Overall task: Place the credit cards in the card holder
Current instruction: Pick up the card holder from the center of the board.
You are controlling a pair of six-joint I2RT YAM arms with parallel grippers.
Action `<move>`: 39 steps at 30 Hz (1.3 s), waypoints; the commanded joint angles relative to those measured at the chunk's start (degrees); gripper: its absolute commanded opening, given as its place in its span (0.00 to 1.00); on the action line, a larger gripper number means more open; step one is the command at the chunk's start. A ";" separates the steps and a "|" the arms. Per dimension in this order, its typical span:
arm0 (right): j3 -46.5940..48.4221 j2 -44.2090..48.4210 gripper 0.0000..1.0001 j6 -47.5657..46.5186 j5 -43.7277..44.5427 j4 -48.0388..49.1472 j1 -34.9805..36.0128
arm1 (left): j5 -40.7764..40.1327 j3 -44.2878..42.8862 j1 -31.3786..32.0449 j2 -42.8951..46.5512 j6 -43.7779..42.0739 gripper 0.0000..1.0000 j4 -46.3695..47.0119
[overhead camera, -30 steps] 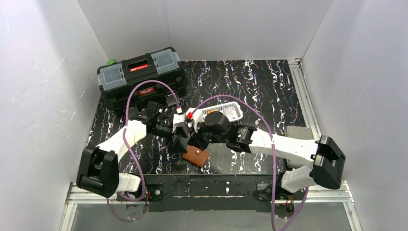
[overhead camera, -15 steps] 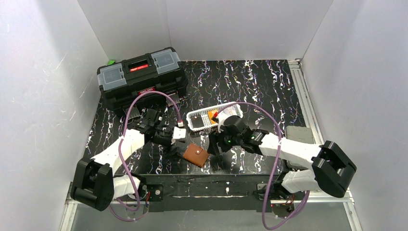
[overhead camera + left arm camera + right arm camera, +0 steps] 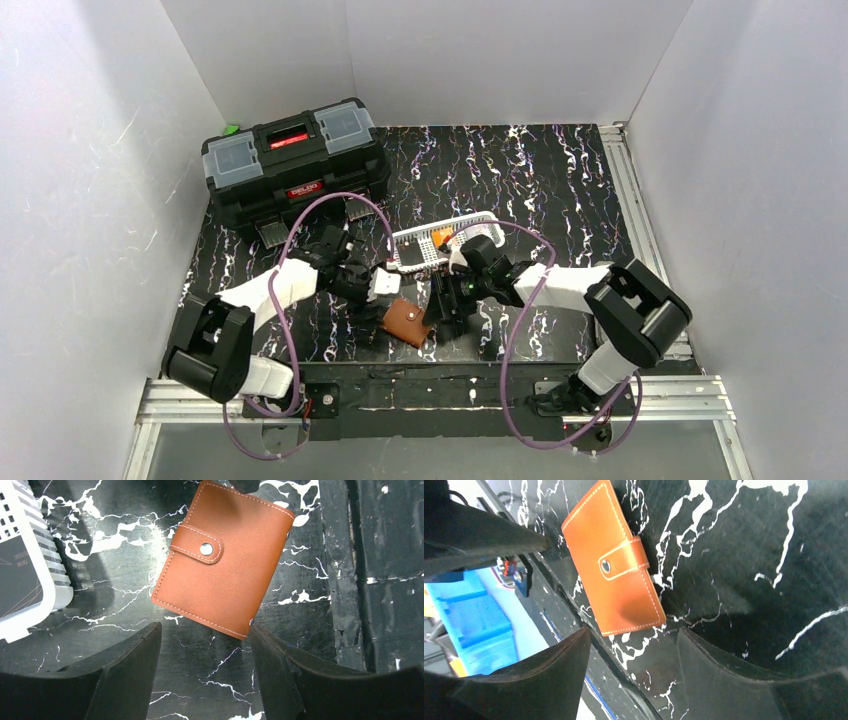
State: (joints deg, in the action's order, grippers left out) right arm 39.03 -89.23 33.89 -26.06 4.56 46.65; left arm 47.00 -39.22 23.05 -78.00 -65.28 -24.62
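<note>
The card holder (image 3: 408,322), a brown leather wallet snapped shut by its tab, lies flat near the table's front edge. It is also in the left wrist view (image 3: 225,565) and the right wrist view (image 3: 616,570). My left gripper (image 3: 384,308) hangs low at its left side, open, and its jaws (image 3: 205,635) hold nothing. My right gripper (image 3: 441,306) is open on the holder's right side, its jaws (image 3: 633,635) just short of one corner. Of the credit cards, a dark one (image 3: 17,575) lies in the white basket, and orange edges (image 3: 441,236) show there too.
The white slotted basket (image 3: 482,219) stands just behind both grippers, and its rim (image 3: 45,565) is close to my left fingers. A big black toolbox (image 3: 293,160) sits at the back left. The black front rail (image 3: 420,385) runs right below the holder.
Both grippers have come down from a raised meeting point to either side of the card holder. The right gripper went from shut to open. The left jaws narrowed a little.
</note>
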 commanded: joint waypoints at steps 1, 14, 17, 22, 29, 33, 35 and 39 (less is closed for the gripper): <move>1.24 -4.33 0.71 2.38 -7.23 6.00 -1.92 | -2.29 -0.54 2.80 0.26 -3.21 0.63 -0.34; 3.06 -10.18 0.42 4.21 -14.73 10.57 -2.27 | -14.96 4.35 12.74 1.23 1.24 0.55 6.16; 3.11 -9.76 0.41 4.31 -16.17 11.59 -2.27 | -17.47 6.01 13.69 2.21 4.23 0.49 9.43; 3.33 -8.73 0.43 4.61 -18.93 13.35 -2.27 | -21.64 7.07 16.09 3.45 9.55 0.43 12.25; 5.14 -9.48 0.49 5.57 -26.60 16.76 -2.27 | -26.08 6.70 18.08 4.32 18.22 0.37 14.68; 7.44 -12.07 0.37 5.23 -27.36 14.45 -2.27 | -26.81 6.99 18.10 5.19 21.57 0.34 15.66; 8.07 -13.53 0.29 5.54 -27.84 14.22 -2.27 | -27.22 6.99 18.17 5.49 22.89 0.33 16.11; 9.59 -15.31 0.22 4.85 -26.98 11.06 -2.18 | -27.58 5.87 18.14 6.59 26.04 0.31 16.60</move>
State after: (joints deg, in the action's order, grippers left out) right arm 45.41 -102.87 37.98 -48.31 16.32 42.76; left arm 22.55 -33.23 41.12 -72.03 -44.07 -14.85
